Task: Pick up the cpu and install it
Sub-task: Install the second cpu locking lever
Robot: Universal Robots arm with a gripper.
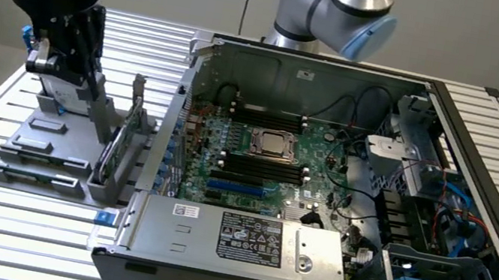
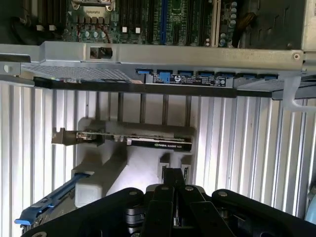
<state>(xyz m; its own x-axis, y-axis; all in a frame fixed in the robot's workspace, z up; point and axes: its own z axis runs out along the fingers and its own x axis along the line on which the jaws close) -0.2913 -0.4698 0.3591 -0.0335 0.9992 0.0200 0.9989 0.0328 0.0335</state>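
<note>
The gripper (image 1: 64, 82) is hovering over the grey parts holder (image 1: 44, 151) on the surface, its fingers closed and holding nothing, while the cpu (image 1: 272, 144) is sitting in the motherboard socket inside the computer case (image 1: 491, 150).

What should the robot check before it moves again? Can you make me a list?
1. The gripper is shut: ok.
2. The cpu is in the gripper: no; I see nothing between its fingertips.
3. The computer case is open: ok.
4. The socket is free of cables: ok.
5. The socket is empty: no; the cpu sits there.
6. The graphics card stands in the grey holder, apart from the gripper: ok.
</note>
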